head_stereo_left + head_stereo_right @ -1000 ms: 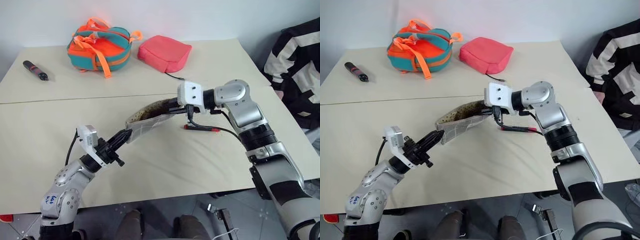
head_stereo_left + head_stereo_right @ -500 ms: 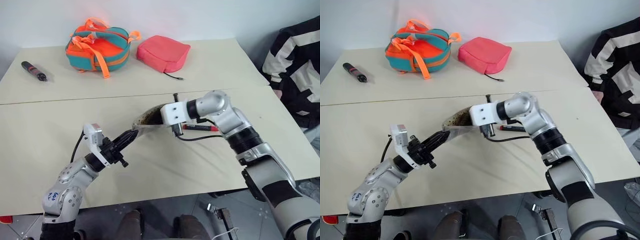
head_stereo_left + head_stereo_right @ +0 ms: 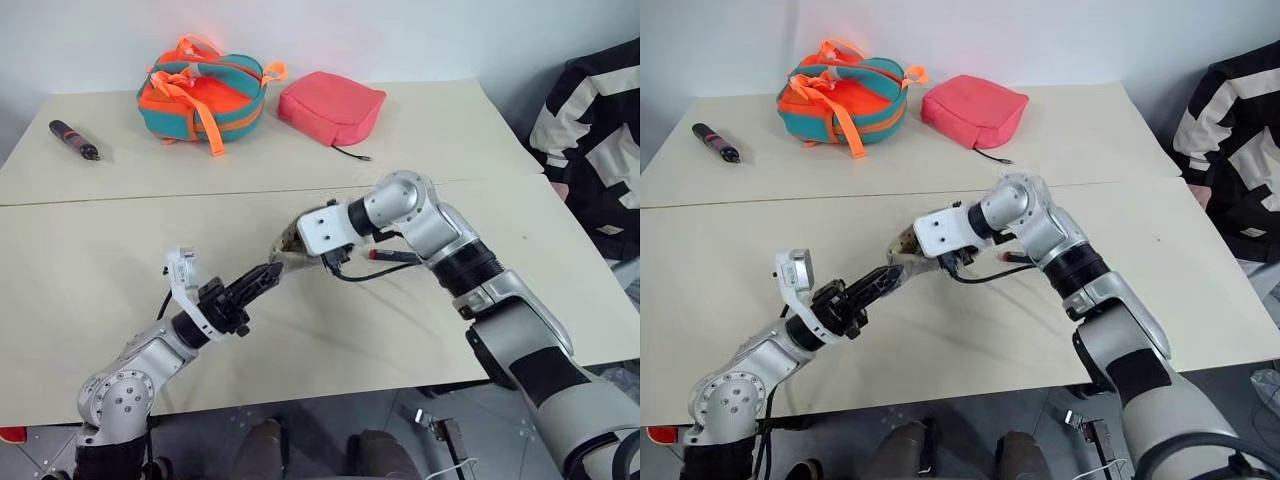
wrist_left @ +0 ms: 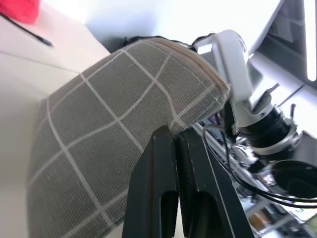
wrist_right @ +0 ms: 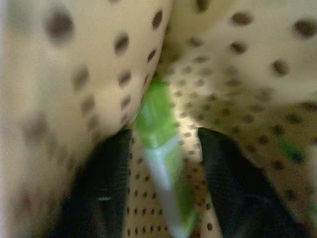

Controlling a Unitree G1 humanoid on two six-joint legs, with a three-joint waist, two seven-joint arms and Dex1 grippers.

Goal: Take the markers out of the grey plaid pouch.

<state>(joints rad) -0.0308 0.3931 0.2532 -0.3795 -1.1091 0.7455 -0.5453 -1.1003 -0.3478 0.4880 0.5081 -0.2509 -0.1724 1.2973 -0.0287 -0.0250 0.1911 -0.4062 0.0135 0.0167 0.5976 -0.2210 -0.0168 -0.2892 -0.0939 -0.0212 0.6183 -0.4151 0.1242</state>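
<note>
Grey plaid fabric pouch (image 3: 283,254) with thin white grid lines is hanging just above the middle of the beige table (image 3: 420,130), and the left gripper (image 3: 274,272) is pinching its lower corner, the two black fingers (image 4: 171,163) pressed tight together on the cloth in the left wrist view. Right gripper (image 5: 166,178) is sitting deep inside the pouch's open mouth, nosing down into the tan lining with dark speckles. Its fingers (image 5: 106,183) are standing apart, one on either side of the light green marker (image 5: 158,134), which is lying lengthwise in the fold of the lining. Whether the fingertips are touching that marker, the wrist view is not making clear.

Over on the tabletop, the slim dark marker with a red end (image 3: 392,256) is lying flat just beside the right forearm, outside the pouch. At the far edge, the orange-and-teal fabric bag (image 3: 203,90) and the plain pink-red pouch (image 3: 331,104) are sitting side by side, and the thicker black pen-like object with red markings (image 3: 73,140) is resting well apart at the far left. Off to the right, a person in a black-and-white striped garment (image 3: 590,130) is sitting by the table's edge.
</note>
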